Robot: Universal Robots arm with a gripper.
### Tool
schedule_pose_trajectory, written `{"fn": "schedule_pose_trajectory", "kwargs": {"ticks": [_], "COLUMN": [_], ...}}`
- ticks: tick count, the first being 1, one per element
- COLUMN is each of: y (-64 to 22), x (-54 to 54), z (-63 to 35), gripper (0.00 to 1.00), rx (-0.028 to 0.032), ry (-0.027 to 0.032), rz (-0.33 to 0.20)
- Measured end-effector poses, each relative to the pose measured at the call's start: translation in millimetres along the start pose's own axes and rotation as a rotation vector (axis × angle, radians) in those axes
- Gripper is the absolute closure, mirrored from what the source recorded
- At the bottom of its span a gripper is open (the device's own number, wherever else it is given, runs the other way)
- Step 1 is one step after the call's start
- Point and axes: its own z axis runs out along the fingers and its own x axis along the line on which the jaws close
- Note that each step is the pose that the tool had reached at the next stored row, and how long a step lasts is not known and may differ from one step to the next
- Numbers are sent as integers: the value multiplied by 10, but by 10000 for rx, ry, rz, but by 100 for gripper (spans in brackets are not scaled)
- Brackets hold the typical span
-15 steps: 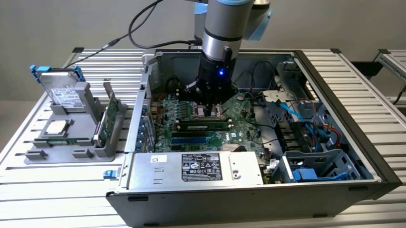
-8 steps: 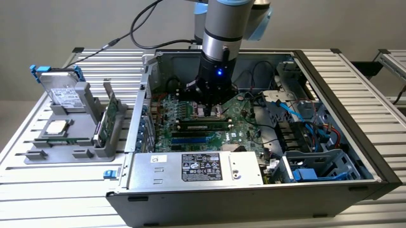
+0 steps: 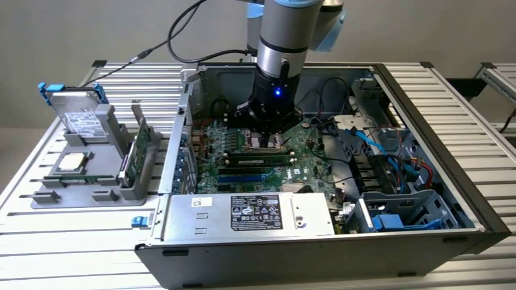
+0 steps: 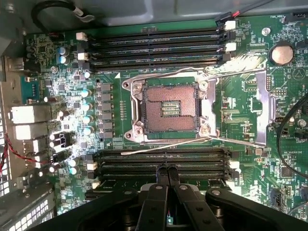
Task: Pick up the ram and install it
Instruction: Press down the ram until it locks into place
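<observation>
Hanging gripper: shut, empty, frame middle.
Ram: just below, looks plugged in already.
Left: likely nothing.

Wrist view: pincer w/ both black fingers pressed together, tips over the memory slots on the near side of the CPU socket. Socket open, empty, gold contact field exposed, metal retention frame swung aside w/ thin lever wires across the board. Second bank of black slots on the socket's far side. Green motherboard w/ rows of silver capacitors, round coin battery, rear port blocks by the metal case wall.
</observation>
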Motion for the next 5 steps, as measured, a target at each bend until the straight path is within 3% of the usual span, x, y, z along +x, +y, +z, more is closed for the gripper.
{"fn": "schedule_pose_trajectory", "kwargs": {"ticks": [5], "y": [0], "x": [1], "z": [-1], "gripper": [90], "rx": [2], "ry": [1], "rz": [1]}}
